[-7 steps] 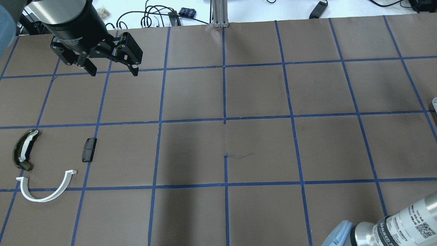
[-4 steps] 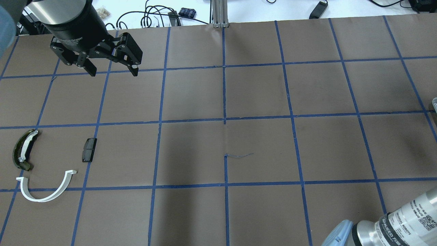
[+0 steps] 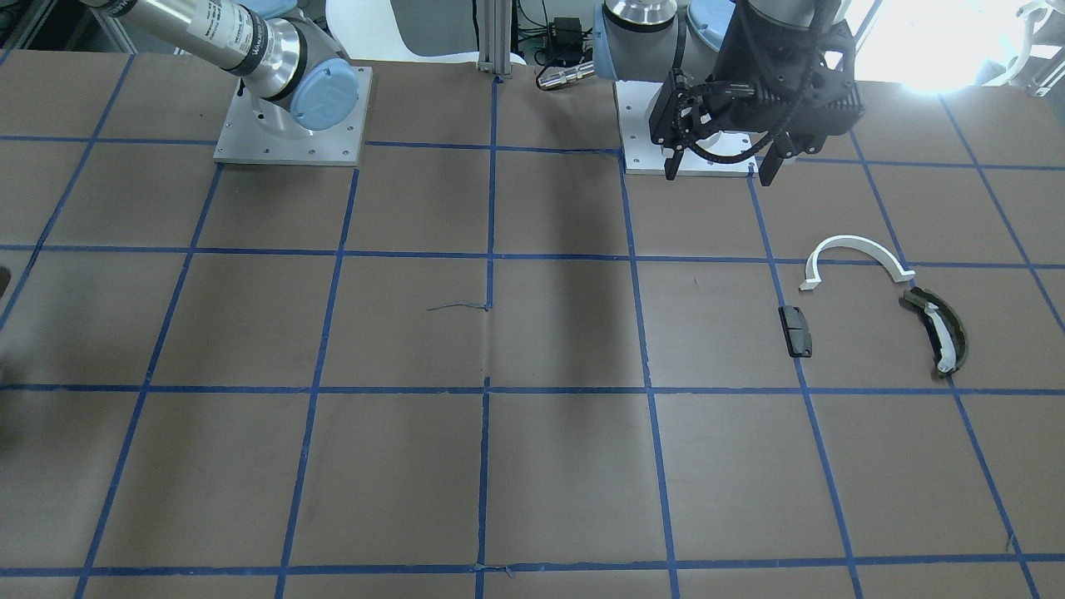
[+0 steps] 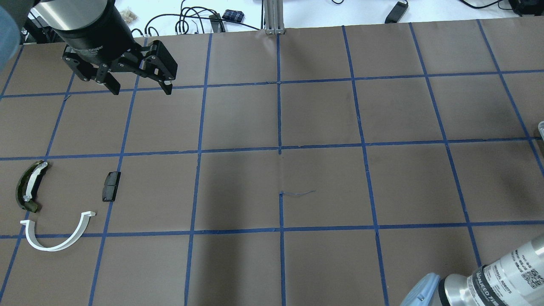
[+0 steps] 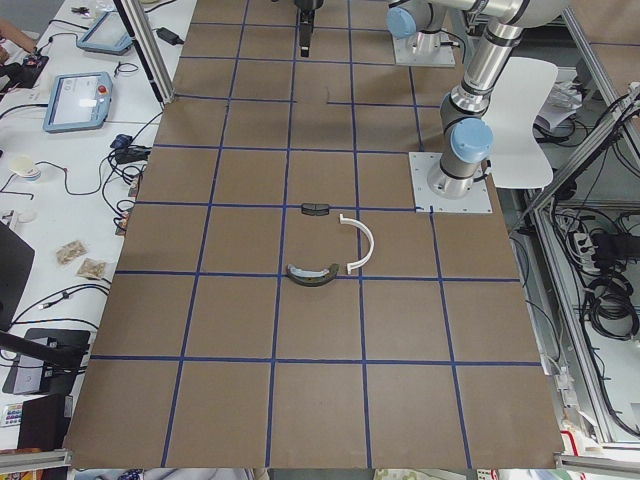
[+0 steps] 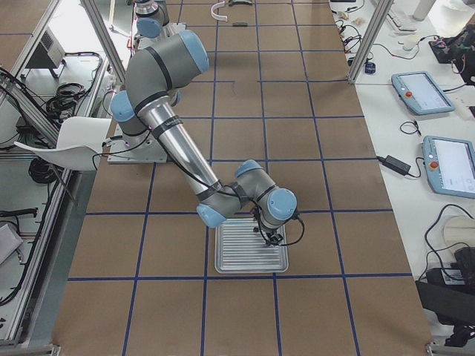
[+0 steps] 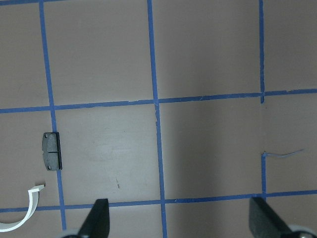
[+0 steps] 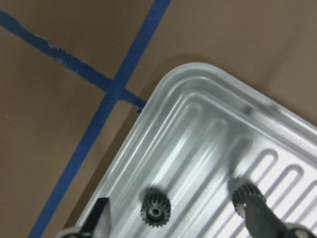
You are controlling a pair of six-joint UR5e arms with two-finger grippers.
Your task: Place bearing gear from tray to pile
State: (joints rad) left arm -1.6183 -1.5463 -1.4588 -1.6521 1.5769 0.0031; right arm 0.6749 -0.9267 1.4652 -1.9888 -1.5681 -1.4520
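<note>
A small dark bearing gear [image 8: 156,210] lies in the ribbed metal tray [image 8: 198,69], between the fingers of my open right gripper [image 8: 178,215]. A second gear [image 8: 243,192] sits partly behind the right finger. The side view shows this gripper low over the tray [image 6: 249,256]. The pile lies on my left: a white half-ring [image 4: 50,248], an olive curved piece [image 4: 27,187] and a black block [image 4: 111,185]. My left gripper [image 4: 140,89] is open and empty, held high, farther out over the table than the pile.
The brown table cover [image 4: 323,187] has a blue tape grid. A metal post [image 4: 274,17] stands at the far edge, with cables behind it. Part of my right arm shows at the lower right. The arm bases [image 3: 291,116] stand at my edge.
The right arm's segment at the lower right has shifted slightly. The left gripper has barely moved and stays open. The pile has not moved.
</note>
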